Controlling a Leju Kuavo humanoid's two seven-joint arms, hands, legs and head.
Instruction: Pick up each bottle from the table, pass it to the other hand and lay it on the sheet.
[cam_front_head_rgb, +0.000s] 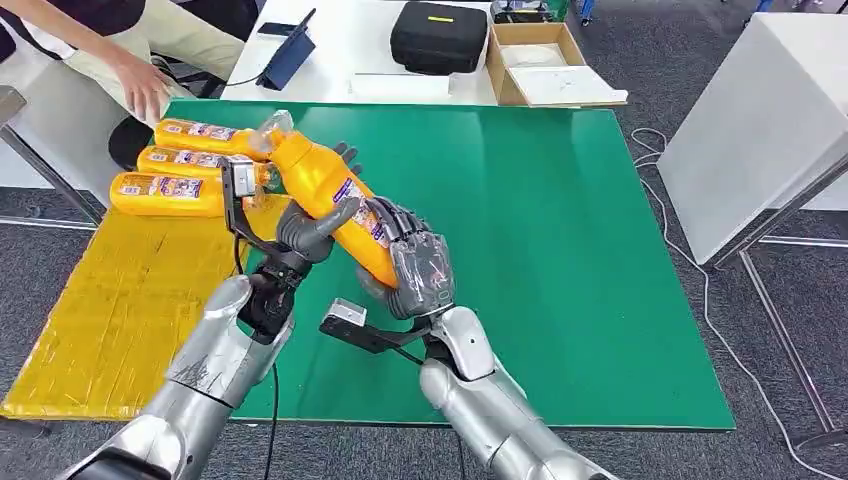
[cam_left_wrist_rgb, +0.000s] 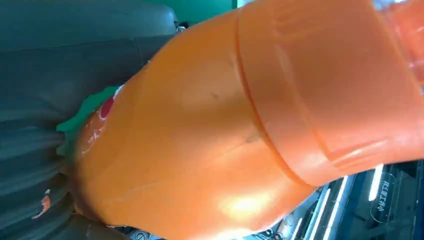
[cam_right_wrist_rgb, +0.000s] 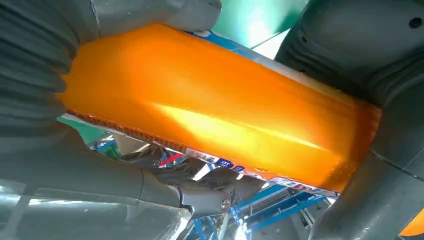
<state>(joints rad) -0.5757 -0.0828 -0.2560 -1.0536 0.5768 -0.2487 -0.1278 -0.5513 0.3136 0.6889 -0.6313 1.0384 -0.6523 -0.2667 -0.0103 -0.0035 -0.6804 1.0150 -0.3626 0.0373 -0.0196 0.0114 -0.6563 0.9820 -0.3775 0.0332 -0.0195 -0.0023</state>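
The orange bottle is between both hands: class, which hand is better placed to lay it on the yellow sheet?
Probably the left hand: it is open around the orange bottle on the side nearer the yellow sheet; the right hand is over the green mat.

orange bottle (cam_left_wrist_rgb: 210, 135) close up, grey fingers (cam_left_wrist_rgb: 75, 55) against it

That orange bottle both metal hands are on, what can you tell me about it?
The orange bottle looks like glossy plastic, with a wide smooth shoulder and a colourful printed label lower on its body. It is held tilted above the green table, its neck end up toward the three bottles lying on the yellow sheet. The left hand is open around its upper body; the right hand wraps its lower end. Its cap is hard to make out.
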